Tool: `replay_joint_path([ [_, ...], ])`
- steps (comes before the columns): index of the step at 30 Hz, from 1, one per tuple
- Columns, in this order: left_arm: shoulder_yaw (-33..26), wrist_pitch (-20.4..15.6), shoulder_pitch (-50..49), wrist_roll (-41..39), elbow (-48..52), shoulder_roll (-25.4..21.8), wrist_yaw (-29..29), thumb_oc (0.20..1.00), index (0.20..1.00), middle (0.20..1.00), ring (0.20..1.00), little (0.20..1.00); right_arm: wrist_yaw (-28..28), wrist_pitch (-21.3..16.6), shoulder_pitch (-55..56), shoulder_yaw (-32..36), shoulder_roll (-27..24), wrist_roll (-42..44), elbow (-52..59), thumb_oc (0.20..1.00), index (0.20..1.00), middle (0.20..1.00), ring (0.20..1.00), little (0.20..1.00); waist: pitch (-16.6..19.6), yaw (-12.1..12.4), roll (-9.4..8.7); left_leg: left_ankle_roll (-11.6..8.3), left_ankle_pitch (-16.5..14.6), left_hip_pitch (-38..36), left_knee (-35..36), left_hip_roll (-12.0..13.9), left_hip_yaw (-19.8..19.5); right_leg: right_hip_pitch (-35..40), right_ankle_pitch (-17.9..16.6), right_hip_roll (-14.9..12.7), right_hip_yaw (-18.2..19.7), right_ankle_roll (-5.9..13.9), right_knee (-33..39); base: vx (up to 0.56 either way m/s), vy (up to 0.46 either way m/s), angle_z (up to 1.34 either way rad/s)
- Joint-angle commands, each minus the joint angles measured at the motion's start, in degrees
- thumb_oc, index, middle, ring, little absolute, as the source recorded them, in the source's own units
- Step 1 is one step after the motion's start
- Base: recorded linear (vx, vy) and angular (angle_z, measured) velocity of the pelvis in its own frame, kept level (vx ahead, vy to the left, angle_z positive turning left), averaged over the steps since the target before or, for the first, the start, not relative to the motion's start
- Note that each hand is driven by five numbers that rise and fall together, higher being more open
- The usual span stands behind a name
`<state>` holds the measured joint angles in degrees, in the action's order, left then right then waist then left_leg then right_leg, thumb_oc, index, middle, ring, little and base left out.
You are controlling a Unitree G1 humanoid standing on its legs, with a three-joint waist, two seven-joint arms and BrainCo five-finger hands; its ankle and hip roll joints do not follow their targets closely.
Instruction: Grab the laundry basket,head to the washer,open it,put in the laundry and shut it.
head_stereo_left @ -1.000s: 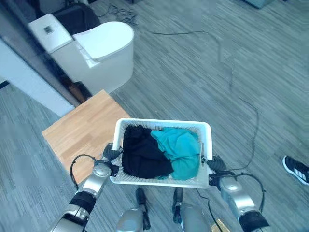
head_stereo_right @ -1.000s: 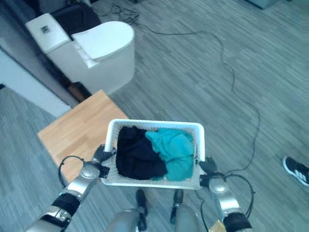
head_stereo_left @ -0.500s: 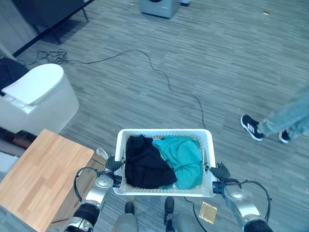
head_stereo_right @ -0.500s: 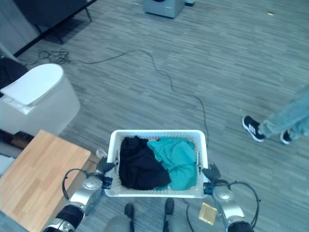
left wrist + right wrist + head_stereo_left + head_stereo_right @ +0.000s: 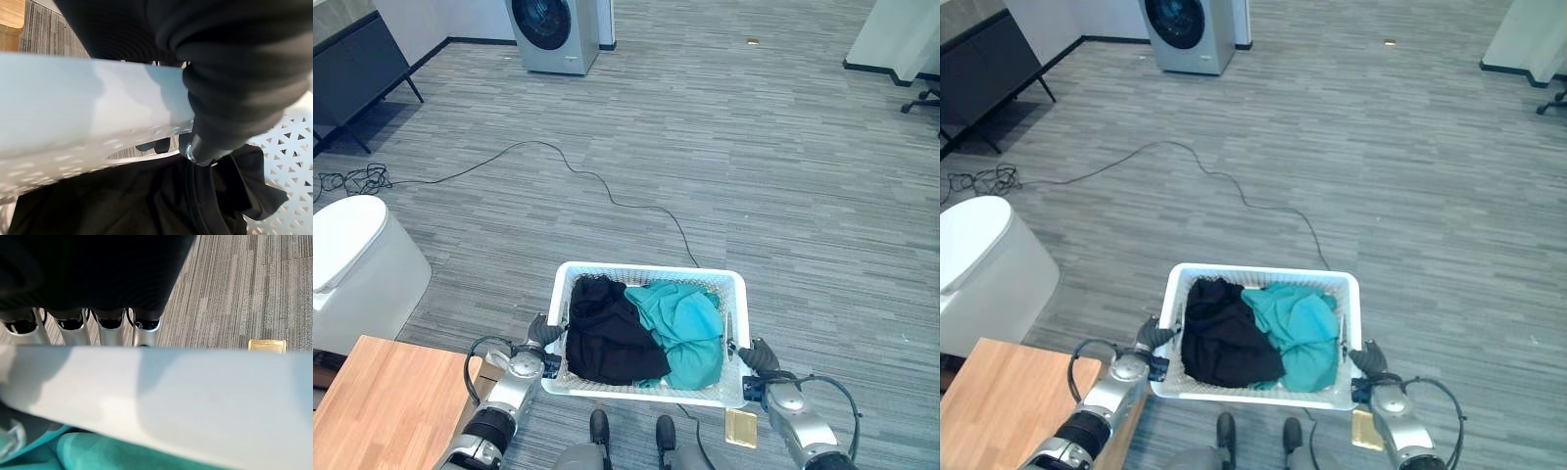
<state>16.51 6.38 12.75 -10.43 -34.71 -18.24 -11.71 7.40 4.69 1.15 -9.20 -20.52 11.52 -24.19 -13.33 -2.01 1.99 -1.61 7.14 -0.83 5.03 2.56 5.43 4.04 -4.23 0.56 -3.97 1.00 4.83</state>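
Your view has swung round over the last second: the wooden table (image 5: 377,401), which sat beside the basket, has slid to the lower left corner, the white toilet (image 5: 357,269) has moved to the left edge, and the washer (image 5: 553,34) has come into sight at the top of the frame, left of centre. The basket sits in the same place between the arms throughout, so this is the camera turning, not the load shifting. You can take it that the carry is under way and the robot now faces its target, with a long stretch of floor (image 5: 773,176) to cross before the door can be opened.

The laundry basket (image 5: 646,276) is held low in the centre of the frame, one short side to each arm. The left robot hand (image 5: 540,333) is clenched over the rim, its fingers hooked inside against the dark cloth in the left wrist view. The right robot hand (image 5: 756,354) is curled over the opposite rim.

The basket is white rigid plastic, rectangular with rounded corners and a triangular lattice wall. Inside lie a crumpled black garment (image 5: 607,333) and a teal garment (image 5: 683,323), soft and folded together. The floor is grey striped planking, crossed by a thin black cord (image 5: 607,196). A small tan square (image 5: 741,428) lies at the bottom right.
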Motion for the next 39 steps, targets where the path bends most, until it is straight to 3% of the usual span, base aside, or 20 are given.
replay_joint_path([
  [1,-6.39,-5.34,-6.02,-6.66,1.53,2.23,4.50,0.200,0.200,0.200,0.200,0.200,-4.87,-2.54,2.41,1.42,0.72,0.68,-4.19,0.200,0.200,0.200,0.200,0.200,6.94,0.50,-2.35,-0.02,-7.65,-7.12,-1.96,-1.60,-0.18,1.02,5.43,-2.32,-5.76,5.08,-5.12,0.03,0.002,0.06],
  [13,-6.55,-5.67,-6.26,-7.63,0.75,2.19,4.72,0.200,0.200,0.200,0.200,0.200,-5.94,-2.63,1.68,-0.37,1.51,0.73,-4.13,0.200,0.200,0.200,0.200,0.200,7.23,1.20,-2.36,0.35,-8.09,-7.72,-1.40,-2.10,-0.67,1.84,5.81,-3.00,-6.77,5.40,-5.36,0.03,0.029,0.11],
  [29,-7.86,-6.02,-6.74,-7.43,2.10,0.77,4.79,0.200,0.200,0.200,0.200,0.200,-7.42,-2.22,0.76,-0.75,2.00,0.84,-3.62,0.200,0.200,0.200,0.200,0.200,6.69,2.14,-2.66,2.63,-10.91,-7.34,-3.03,-4.21,0.12,0.31,6.47,-5.66,-5.01,7.29,-8.89,0.04,0.093,-0.03],
  [31,-8.17,-5.96,-6.89,-7.11,3.03,0.30,5.03,0.200,0.200,0.200,0.200,0.200,-8.13,-2.14,0.54,-0.88,1.95,0.64,-3.16,0.200,0.200,0.200,0.200,0.200,6.10,2.16,-2.33,3.70,-11.45,-7.46,-3.25,-4.43,0.21,-3.29,6.56,-6.04,-3.67,8.32,-16.05,0.04,0.148,-0.15],
  [33,-8.30,-5.95,-7.13,-6.60,3.41,0.14,5.39,0.200,0.200,0.200,0.200,0.200,-8.85,-2.27,0.66,-0.54,2.16,1.25,-2.17,0.200,0.200,0.200,0.200,0.200,4.78,1.74,-2.31,4.60,-11.76,-7.53,-3.76,-4.81,0.42,-7.65,2.44,-6.70,-2.24,10.45,-25.03,0.00,0.134,-0.21],
  [35,-8.56,-5.90,-7.34,-6.02,3.42,-0.17,5.22,0.200,0.200,0.200,0.200,0.200,-9.29,-2.80,0.97,-0.49,2.43,2.31,-0.60,0.200,0.200,0.200,0.200,0.200,3.68,0.97,-1.61,4.72,-12.09,-7.88,-4.33,-4.30,0.01,-11.78,1.18,-5.72,-1.80,11.07,-31.53,0.06,0.105,-0.15],
  [37,-8.43,-5.79,-6.73,-5.40,2.12,-0.13,5.26,0.200,0.200,0.200,0.200,0.200,-9.90,-2.87,1.70,-0.59,2.15,2.43,0.59,0.200,0.200,0.200,0.200,0.200,3.29,-0.32,-1.96,4.48,-12.82,-9.10,-4.14,-5.09,-0.91,-15.48,0.95,-4.87,-1.38,10.57,-27.86,0.37,-0.043,0.06],
  [38,-8.26,-5.94,-5.78,-5.52,0.73,0.35,5.23,0.200,0.200,0.200,0.200,0.200,-9.70,-3.23,3.09,0.21,1.30,3.25,2.38,0.200,0.200,0.200,0.200,0.200,2.53,-2.73,-2.61,2.98,-15.86,-12.62,-5.00,-5.30,-3.02,-18.48,-3.61,-7.89,-0.54,10.62,-10.56,0.54,-0.145,0.61],
  [39,-8.26,-5.96,-5.78,-5.52,0.71,0.40,5.23,0.200,0.200,0.200,0.200,0.200,-9.69,-3.19,3.14,0.22,1.25,3.24,2.44,0.200,0.200,0.200,0.200,0.200,2.44,-2.72,-2.37,2.96,-16.10,-12.74,-5.14,-5.07,-2.99,-18.12,-3.75,-7.66,-0.64,10.62,-10.20,0.58,-0.185,1.01],
])
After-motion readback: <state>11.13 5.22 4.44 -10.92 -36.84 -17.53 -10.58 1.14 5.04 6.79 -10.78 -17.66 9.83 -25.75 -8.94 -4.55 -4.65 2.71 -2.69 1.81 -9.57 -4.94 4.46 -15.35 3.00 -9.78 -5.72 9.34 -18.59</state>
